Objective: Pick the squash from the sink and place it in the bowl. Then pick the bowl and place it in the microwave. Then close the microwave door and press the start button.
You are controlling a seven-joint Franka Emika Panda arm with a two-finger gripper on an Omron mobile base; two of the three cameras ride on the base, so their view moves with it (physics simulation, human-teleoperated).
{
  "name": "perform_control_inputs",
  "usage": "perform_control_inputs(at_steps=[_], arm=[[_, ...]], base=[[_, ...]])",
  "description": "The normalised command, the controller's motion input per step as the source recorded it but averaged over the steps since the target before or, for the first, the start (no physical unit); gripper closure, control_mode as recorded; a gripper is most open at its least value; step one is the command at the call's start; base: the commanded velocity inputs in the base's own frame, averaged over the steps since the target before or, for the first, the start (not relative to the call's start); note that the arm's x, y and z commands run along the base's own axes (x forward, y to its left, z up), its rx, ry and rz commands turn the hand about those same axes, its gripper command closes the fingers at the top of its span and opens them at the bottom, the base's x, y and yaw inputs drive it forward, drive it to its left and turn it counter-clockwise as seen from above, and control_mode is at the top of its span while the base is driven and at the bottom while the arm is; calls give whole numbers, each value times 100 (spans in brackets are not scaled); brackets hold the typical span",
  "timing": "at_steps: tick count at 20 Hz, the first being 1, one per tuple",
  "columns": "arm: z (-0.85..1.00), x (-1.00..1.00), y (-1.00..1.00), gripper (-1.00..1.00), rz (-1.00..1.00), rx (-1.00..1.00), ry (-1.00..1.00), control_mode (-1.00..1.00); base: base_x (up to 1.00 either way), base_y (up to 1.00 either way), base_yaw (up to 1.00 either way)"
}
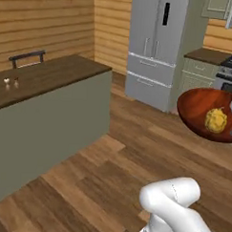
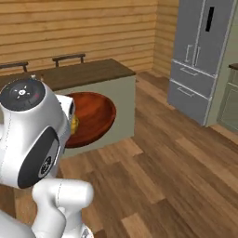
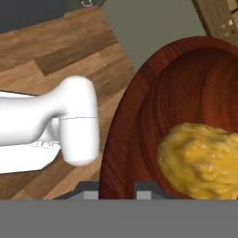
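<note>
Above the wooden floor (image 1: 110,175) we see our gripper (image 3: 117,191) pinching the rim of the wide reddish-brown bowl (image 3: 139,121), holding the lumpy yellow squash (image 3: 202,160).

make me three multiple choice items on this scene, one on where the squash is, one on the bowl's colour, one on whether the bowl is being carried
1. Where is the squash?
A. in the bowl
B. on the floor
C. on the island counter

2. What colour is the bowl?
A. white
B. reddish-brown
C. green

3. What is the state of the bowl?
A. resting on the floor
B. standing on the island counter
C. held up in the air by the gripper

Answers:
1. A, the yellow lump lies inside the bowl.
2. B, its wall shows glossy reddish-brown.
3. C, the fingertips straddle its rim in the hand view, and it hangs above the wooden floor.
</note>
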Motion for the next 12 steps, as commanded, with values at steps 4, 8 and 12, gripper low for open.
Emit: perform_control_inputs(at_steps=[4, 8, 12], arm=[[0, 0, 0, 100, 0, 0, 0, 100], [0, 0, 0, 100, 0, 0, 0, 100], [0, 0, 0, 100, 0, 0, 0, 100]], base=[[36, -7, -69], [65, -1, -62], [99, -3, -47]])
